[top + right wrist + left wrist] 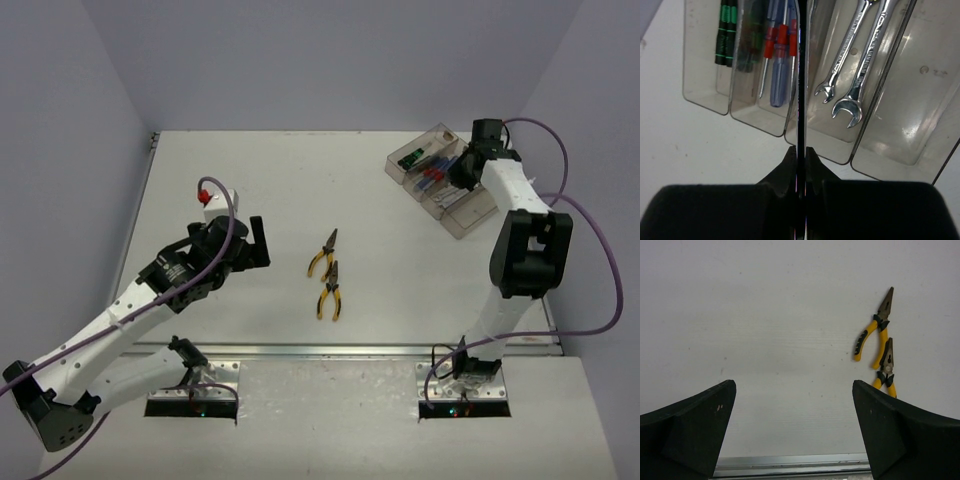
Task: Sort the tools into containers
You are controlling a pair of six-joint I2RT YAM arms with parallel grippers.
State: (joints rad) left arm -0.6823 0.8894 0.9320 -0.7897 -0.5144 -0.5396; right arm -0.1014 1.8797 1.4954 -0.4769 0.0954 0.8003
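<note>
Two yellow-and-black pliers [322, 252] [330, 291] lie on the white table, mid-front. My left gripper [258, 243] hovers to their left, wide open and holding nothing. In the left wrist view [792, 385] the pliers [875, 332] [886, 367] lie ahead on the right. The containers [465, 220] stand at the back right. My right gripper [800, 150] hangs over them, shut on a thin flat metal tool [800, 75] seen edge-on. Below it are black-and-green screwdrivers [725, 35], blue-and-red screwdrivers [777, 50] and two silver wrenches [855, 65], each kind in its own bin.
The rightmost bin [910, 100] holds nothing. A small white block with a red knob [207, 193] sits on my left wrist. A metal strip [790, 460] marks the table's near edge. Purple cables loop around both arms.
</note>
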